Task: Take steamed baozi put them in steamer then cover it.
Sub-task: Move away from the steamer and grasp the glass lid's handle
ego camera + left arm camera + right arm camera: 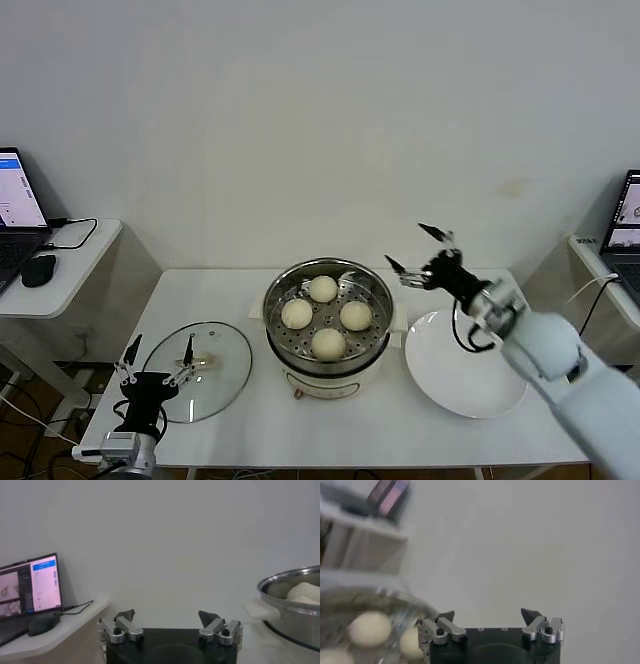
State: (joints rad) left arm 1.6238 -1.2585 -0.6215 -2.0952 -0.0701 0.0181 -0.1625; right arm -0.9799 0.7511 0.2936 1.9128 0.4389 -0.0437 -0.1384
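Several cream-white baozi [323, 289] lie on the perforated tray inside the shiny steel steamer [283, 345] at the table's middle. Some show in the right wrist view [369, 628], and one shows over the steamer's rim [290, 577] in the left wrist view. My right gripper [416, 251] is open and empty, raised just right of the steamer and above the white plate [463, 367]. My left gripper [158, 363] is open and empty at the table's front left, over the near edge of the glass lid [213, 375], which lies flat on the table.
A side desk at the far left holds a laptop [18, 200] and a mouse [38, 269]. Another laptop [622, 225] stands at the far right. The white table [350, 440] has bare surface in front of the steamer.
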